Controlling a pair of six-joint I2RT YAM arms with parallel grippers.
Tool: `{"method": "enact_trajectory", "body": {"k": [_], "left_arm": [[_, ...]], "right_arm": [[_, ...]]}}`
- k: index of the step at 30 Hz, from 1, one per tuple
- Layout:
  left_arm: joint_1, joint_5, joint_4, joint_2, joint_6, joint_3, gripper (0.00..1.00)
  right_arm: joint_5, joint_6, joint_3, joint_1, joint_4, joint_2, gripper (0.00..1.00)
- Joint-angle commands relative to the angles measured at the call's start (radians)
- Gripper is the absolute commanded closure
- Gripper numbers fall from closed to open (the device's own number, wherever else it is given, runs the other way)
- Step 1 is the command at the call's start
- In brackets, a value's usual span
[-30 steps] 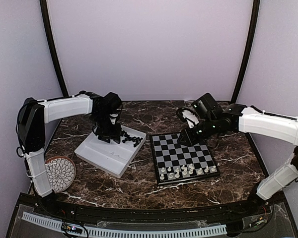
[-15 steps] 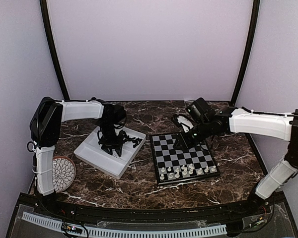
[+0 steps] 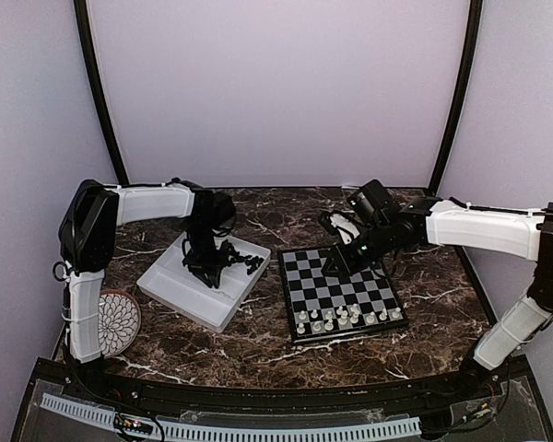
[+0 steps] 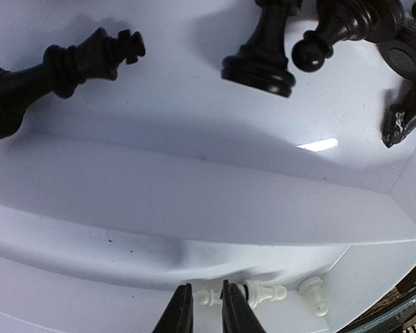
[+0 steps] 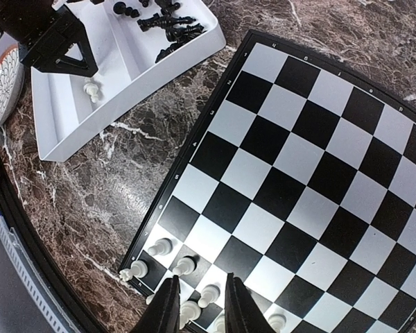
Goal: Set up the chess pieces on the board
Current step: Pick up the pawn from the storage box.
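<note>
Narrowed almost shut, the left fingers (image 4: pixel 182 313) reach down into the tray (image 4: pixel 194 201). A small white piece (image 4: pixel 208 298) lying on the tray floor looks pinched between their tips. Two loose pieces (image 4: pixel 265 293), also white, lie just beside it in the same compartment, to its right in the left wrist view. Across a raised divider, black pieces (image 4: pixel 62 66) lie scattered in the next compartment, well apart from the fingers.

The right fingers (image 5: pixel 168 305) hang above the board (image 5: pixel 312 159), over its far left part in the top view. A narrow gap shows between them, with board squares visible through it. They hold nothing.

The board lies flat on the worktop (image 3: pixel 258 354), to the right of the tray and near it but not touching. White men (image 3: pixel 346 316) stand on it in the two rows nearest the arms, upright, each on its own square. The tray sits at an angle to the board, one corner pointing toward the board's far left corner. A plate (image 3: pixel 111 322) rests on the worktop at the near left, close to the tray's near left corner and beside the left arm's upright link.
</note>
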Motion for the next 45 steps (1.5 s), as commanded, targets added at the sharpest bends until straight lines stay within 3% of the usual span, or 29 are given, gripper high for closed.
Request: {"method": "enact_trajectory", "body": {"k": [1,3,7,9,18,26,32,41,45], "left_arm": [[0.001,-0.007,-0.043,-0.041,0.007,0.04,0.84],[0.002,-0.006,-0.051,-0.048,0.003,0.055,0.84],[0.0,0.081,-0.074,-0.053,0.013,0.048,0.67],[-0.007,0.12,-0.069,-0.06,0.024,0.016,0.63],[-0.046,0.069,-0.052,-0.018,0.051,-0.047,0.6],[-0.089,-0.028,-0.082,0.004,0.061,-0.059,0.71],[-0.121,-0.057,-0.097,0.0,0.068,-0.06,0.53],[-0.131,-0.102,-0.073,-0.024,0.033,-0.054,0.81],[-0.13,-0.11,-0.081,-0.041,0.028,-0.024,0.88]], "right_arm": [[-0.019,-0.007,0.014,-0.006,0.034,0.006,0.76],[-0.019,-0.005,0.014,-0.006,0.034,0.005,0.76],[-0.022,-0.002,0.009,-0.006,0.036,-0.004,0.76],[-0.021,0.001,0.003,-0.006,0.035,-0.01,0.76],[-0.03,0.013,-0.017,-0.007,0.038,-0.035,0.76],[-0.019,0.007,-0.031,-0.005,0.024,-0.069,0.76],[-0.028,0.024,-0.05,-0.004,0.034,-0.087,0.76],[-0.022,0.049,-0.067,-0.004,0.039,-0.118,0.75],[-0.02,0.063,-0.077,-0.003,0.038,-0.137,0.75]]}}
